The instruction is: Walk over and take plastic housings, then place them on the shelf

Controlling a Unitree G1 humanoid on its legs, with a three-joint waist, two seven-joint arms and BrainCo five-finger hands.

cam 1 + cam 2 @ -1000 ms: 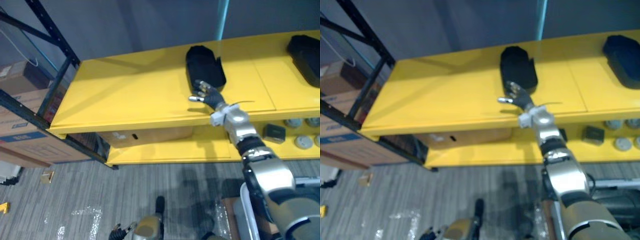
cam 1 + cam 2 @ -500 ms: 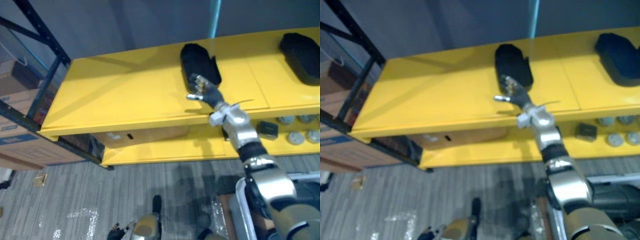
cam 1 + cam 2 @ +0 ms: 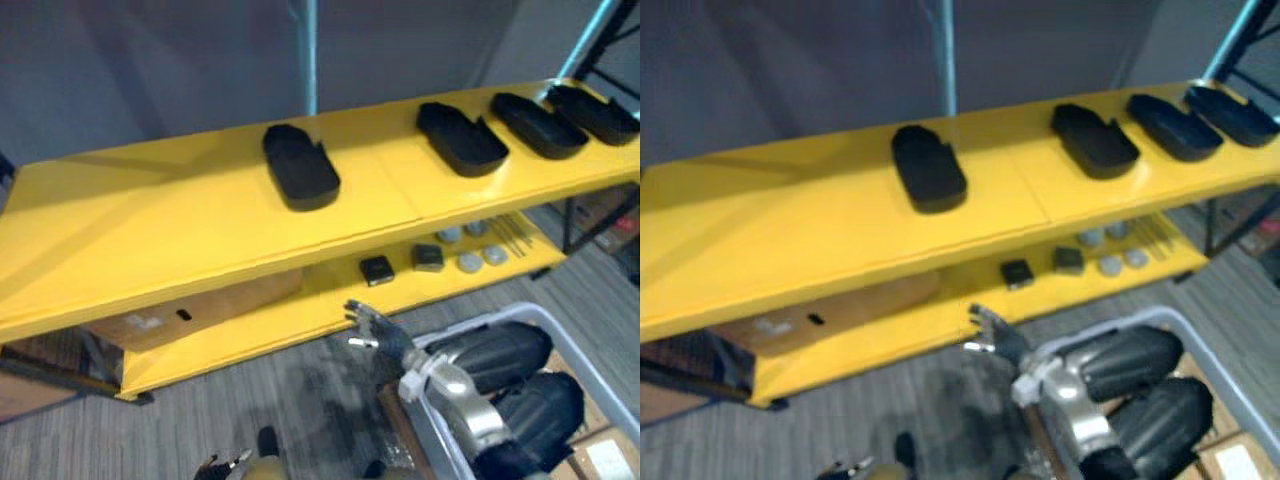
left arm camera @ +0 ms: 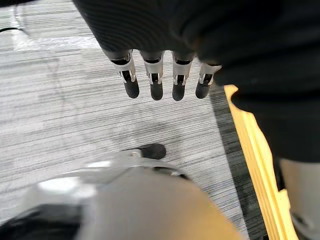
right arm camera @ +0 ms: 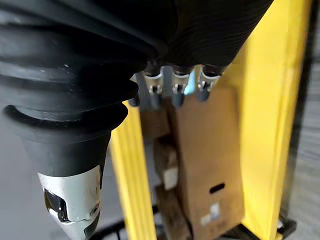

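Several black plastic housings lie in a row on the yellow shelf's top board: the leftmost housing near the middle, another housing to its right, and more toward the far right. My right hand hangs open and empty below the shelf's front edge, over the floor, its fingers straight. Just to its right, two more black housings lie in a grey bin. My left hand hangs low over the grey floor, fingers straight and empty.
The lower yellow board carries two small black blocks and several grey discs. A cardboard box sits on it at the left. A dark upright post stands at the shelf's right end.
The view has swung right, bringing more housings and the bin into sight. My right hand has drawn back from the leftmost housing on the top board and dropped below the shelf's front edge.
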